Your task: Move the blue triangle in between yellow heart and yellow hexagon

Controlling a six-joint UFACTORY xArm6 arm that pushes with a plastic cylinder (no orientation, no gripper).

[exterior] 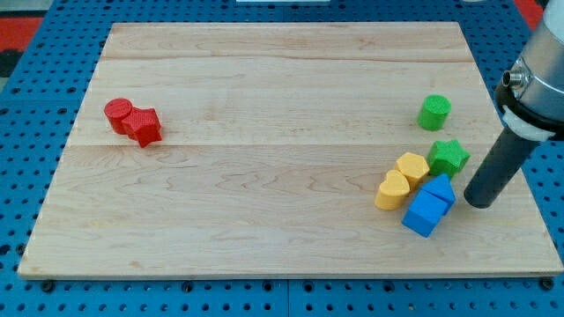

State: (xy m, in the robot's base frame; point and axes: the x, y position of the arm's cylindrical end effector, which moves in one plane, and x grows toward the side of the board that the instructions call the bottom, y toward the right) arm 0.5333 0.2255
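The blue triangle [439, 188] sits near the view's right edge of the wooden board [264, 176], low down, touching the blue cube [424, 214] just below it. It looks like a small, hard, light block of painted wood or plastic, so I judge it will slide easily on the smooth board and may spin if pushed off-centre. There is nothing to grasp it with; the place to press is squarely on a flat side, on the face away from where it must go.

The yellow hexagon [412, 166] lies just up and to the left of it, almost touching, and the yellow heart [392, 189] is close on the left, tucked against the hexagon. The gap between the two yellows looks very tight. A green star [448, 157] stands just above the triangle, a green cylinder [434, 112] higher still.

The tip [478, 204] rests just to the right of the triangle, slightly apart, holding nothing. Far off at the view's left lie two red blocks [133, 121], touching each other.
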